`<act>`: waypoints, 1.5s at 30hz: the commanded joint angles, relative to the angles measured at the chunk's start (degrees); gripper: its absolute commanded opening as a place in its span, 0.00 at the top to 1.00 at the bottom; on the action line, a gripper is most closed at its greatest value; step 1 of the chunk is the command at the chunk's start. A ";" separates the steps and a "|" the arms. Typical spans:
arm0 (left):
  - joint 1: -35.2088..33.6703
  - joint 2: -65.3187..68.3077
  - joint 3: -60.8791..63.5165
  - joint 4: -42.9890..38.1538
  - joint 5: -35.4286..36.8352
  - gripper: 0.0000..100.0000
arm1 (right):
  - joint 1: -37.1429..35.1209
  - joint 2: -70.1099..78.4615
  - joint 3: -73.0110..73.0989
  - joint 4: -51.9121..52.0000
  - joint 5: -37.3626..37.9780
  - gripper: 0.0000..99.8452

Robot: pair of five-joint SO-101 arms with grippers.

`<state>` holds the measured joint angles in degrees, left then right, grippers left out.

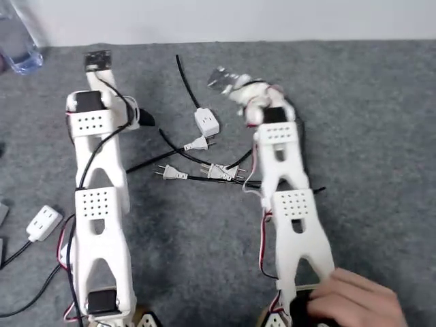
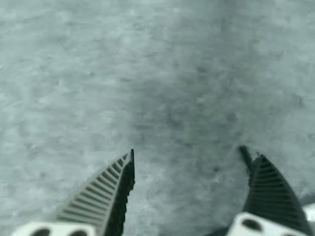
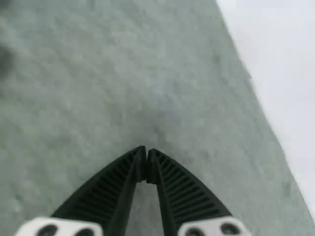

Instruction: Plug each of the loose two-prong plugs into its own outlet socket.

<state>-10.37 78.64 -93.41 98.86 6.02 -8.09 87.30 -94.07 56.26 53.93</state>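
While both arms lie stretched from the near edge of the desk (image 1: pixel 371 122) toward its far edge, entries run left to right

- Far-left corner: clear bottle (image 1: pixel 17 41)
- Left edge, about halfway back: left outlet block (image 1: pixel 44 222), white, with a black cord trailing toward the near edge
- Left pincer (image 2: pixel 187 150): fingers spread wide over bare grey desk
- Between the arms: first plug (image 1: pixel 174 172), white, two prongs pointing toward the left arm, lying on a black cord
- Just beyond it toward the far edge: second plug (image 1: pixel 197 144), prongs pointing toward the right arm, near the centre outlet block (image 1: pixel 206 122) but apart from it
- Centre outlet block: white, with a black cord running to the far edge
- Third plug (image 1: pixel 219 171): just beside the right arm, among crossing black cords; prong direction cannot be told
- Right pincer (image 3: pixel 146 150): fingers pressed together, tips over desk close to the far edge, white wall (image 3: pixel 280 59) alongside
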 commanded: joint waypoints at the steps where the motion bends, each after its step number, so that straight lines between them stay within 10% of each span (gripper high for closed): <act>1: 0.97 -4.04 -2.68 1.67 -0.88 0.65 | 0.84 -7.43 -2.29 6.55 0.09 0.99; 10: 8.70 -6.33 -2.86 1.23 -16.44 0.65 | 4.18 -17.27 -2.37 26.24 0.09 0.80; 19: 10.64 -6.68 -2.68 -3.78 -16.79 0.65 | 11.03 -25.19 -2.29 41.98 -8.00 0.82; 45: 10.90 -6.86 -2.95 -2.29 -15.12 0.65 | 16.22 -17.80 -2.29 45.67 -16.97 0.82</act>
<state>0.00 75.47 -93.76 96.31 -9.71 8.79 70.24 -94.15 100.22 37.67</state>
